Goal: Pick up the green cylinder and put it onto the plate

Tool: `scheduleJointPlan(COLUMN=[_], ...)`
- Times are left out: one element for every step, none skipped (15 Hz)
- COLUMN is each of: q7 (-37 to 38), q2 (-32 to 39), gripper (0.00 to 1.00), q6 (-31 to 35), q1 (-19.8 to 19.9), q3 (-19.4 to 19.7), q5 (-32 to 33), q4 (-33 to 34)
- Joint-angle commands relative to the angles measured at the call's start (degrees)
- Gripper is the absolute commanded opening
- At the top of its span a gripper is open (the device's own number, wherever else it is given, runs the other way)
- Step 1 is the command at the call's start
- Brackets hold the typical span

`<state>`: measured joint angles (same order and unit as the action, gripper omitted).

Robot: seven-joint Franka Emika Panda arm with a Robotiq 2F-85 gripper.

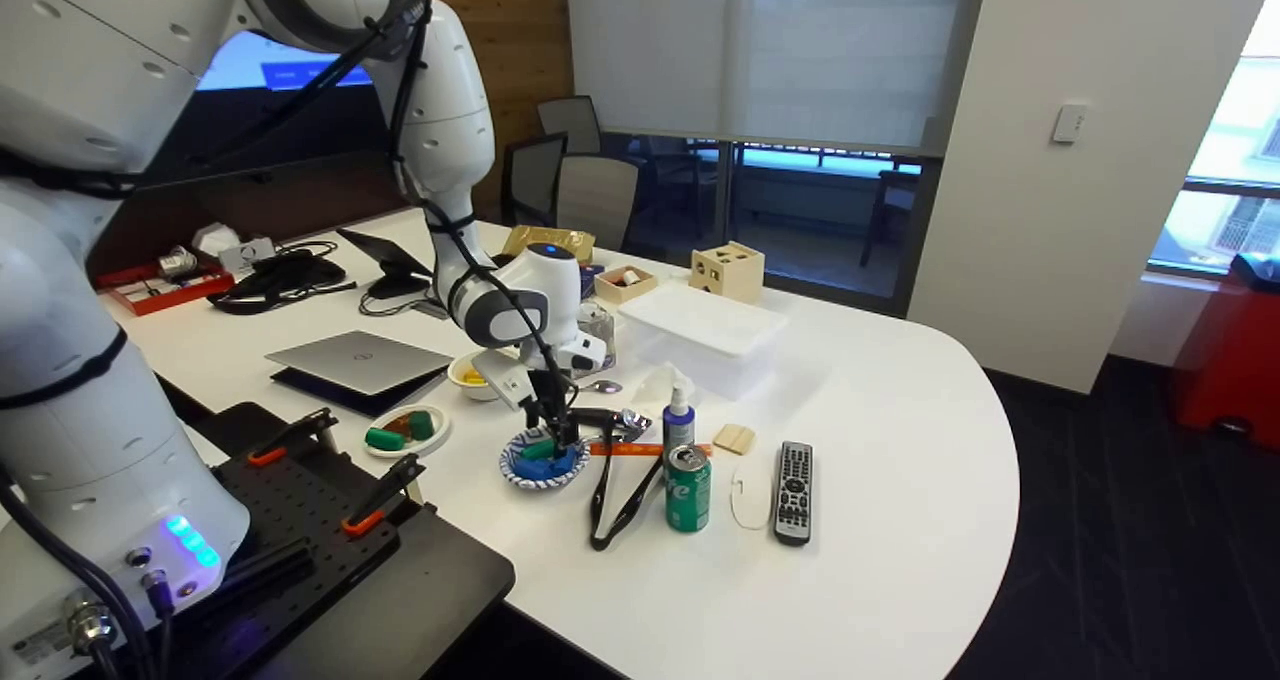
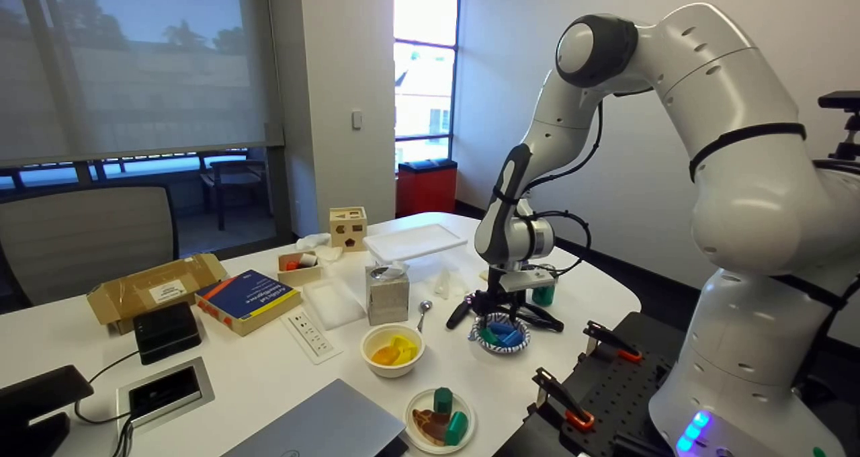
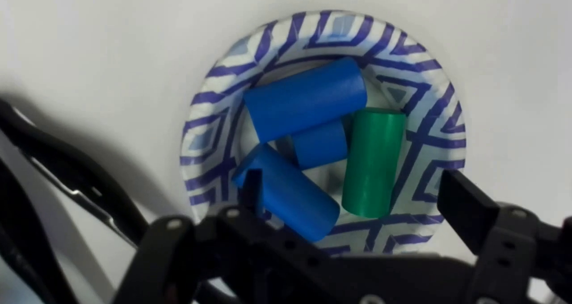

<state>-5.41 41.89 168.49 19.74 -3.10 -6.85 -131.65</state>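
One smooth green cylinder (image 3: 374,163), flat-ended; lying in the patterned dish (image 3: 343,29).

In the wrist view, your gripper (image 3: 351,185) covers parts of the dish (image 3: 339,31) and a blue cylinder (image 3: 292,194); you can't tell if it touches either. In an exterior view, the bottom edge crops the laptop (image 2: 322,425).

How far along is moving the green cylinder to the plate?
Done: the reach, judging by the open pincer over the patterned bowl. In hand: the grasp, likely; the green cylinder lies in the bowl, not yet gripped. Left: grip, lift and set it on the plate, which holds two green blocks.
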Motion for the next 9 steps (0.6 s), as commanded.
scheduleJointPlan(q7=[0.3, 0.4, 0.5, 0.7, 0.8, 0.8, 1.2, 1.4, 1.6], q2=[2.1, 2.6, 3.0, 3.5, 4.0, 4.5, 4.8, 5.0, 5.1], gripper=[1.00, 1.00, 1.00, 1.00, 1.00, 1.00, 1.00, 1.00, 1.00], q6=[-2.1, -2.2, -2.4, -2.7, -2.9, -3.1, -3.7, -4.2, -4.7], q1=[0.3, 0.2, 0.1, -0.2, -0.3, -0.3, -0.9, -1.1, -1.4], q3=[-0.5, -0.4, -0.3, 0.0, 0.1, 0.1, 0.6, 0.8, 1.2], q5=[-0.7, -0.7, -0.7, -0.6, -0.6, -0.6, -0.5, -0.5, -0.5], q4=[2.9, 3.4, 3.8, 4.3, 4.8, 5.3, 5.8, 6.2, 6.4])
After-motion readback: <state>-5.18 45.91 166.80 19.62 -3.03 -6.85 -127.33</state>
